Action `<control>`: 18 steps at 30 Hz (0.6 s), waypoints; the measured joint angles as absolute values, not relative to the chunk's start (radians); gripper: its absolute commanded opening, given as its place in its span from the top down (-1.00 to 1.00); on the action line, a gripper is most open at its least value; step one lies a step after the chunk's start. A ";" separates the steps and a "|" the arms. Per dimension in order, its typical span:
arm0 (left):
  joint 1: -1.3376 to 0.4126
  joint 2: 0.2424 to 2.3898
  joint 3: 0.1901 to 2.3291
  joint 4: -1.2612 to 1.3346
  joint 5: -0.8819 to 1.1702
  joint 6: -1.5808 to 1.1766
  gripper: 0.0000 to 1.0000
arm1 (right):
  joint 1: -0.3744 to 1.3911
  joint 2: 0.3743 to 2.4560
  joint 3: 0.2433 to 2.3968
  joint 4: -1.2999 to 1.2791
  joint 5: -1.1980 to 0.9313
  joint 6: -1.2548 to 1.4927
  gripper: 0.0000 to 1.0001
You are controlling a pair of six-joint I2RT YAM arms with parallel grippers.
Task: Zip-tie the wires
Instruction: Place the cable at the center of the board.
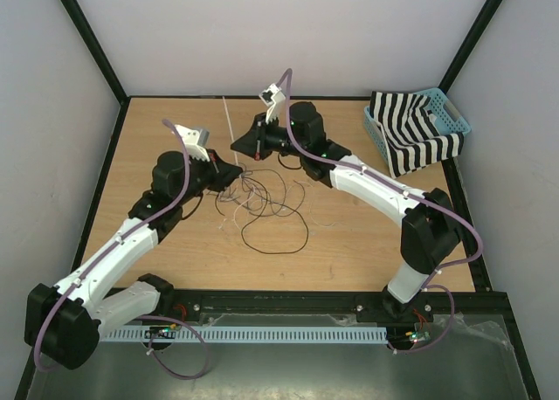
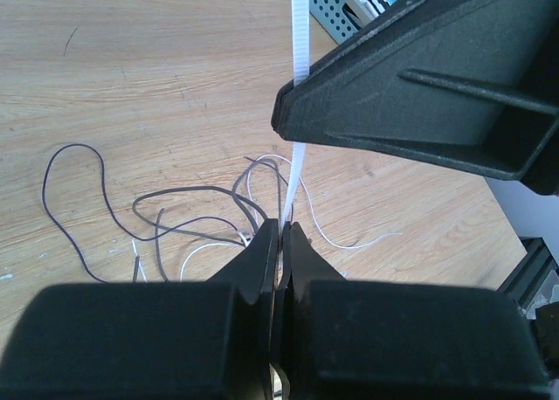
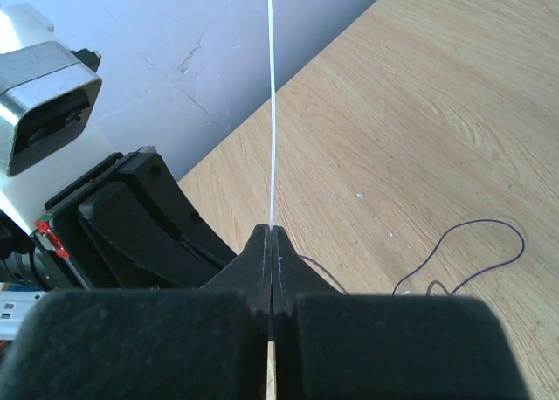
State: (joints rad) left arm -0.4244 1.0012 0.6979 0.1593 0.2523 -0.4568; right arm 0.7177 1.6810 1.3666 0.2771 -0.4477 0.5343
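Your wooden counter (image 1: 349,234) carries both arms reaching inward. At its far right corner sits a teal basket (image 1: 458,119) stuffed with a black-and-white striped cloth (image 1: 410,138); the left wrist view cuts that basket off at its top edge. The wires (image 1: 262,195) lie loose on the counter between the arms, dark loops mixed with a few pale strands. The fingers of your left gripper (image 2: 281,238) hide part of the tangle. The zip tie (image 3: 271,112) rises from the grippers well above the wires and is pinched in two places. Your left gripper is closed on its lower end, and your right gripper (image 3: 271,238) is clamped tight further along the strip. In the left wrist view the right gripper's body hides a stretch of the strip. Both wrist views cut off its far end.
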 measured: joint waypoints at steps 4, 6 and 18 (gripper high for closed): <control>-0.439 1.002 0.682 0.194 0.241 -0.461 1.00 | 0.711 1.681 1.390 0.241 -0.449 0.524 1.00; -0.456 1.007 0.675 0.214 0.226 -0.464 1.00 | 0.706 1.681 1.401 0.225 -0.450 0.519 1.00; -0.539 1.085 0.630 0.323 0.148 -0.481 1.00 | 0.661 1.681 1.433 0.133 -0.466 0.506 1.00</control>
State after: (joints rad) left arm -0.5388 1.0851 0.6296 0.3229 0.1482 -0.4812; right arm 0.6609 1.6810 1.4334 0.1326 -0.4656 0.5064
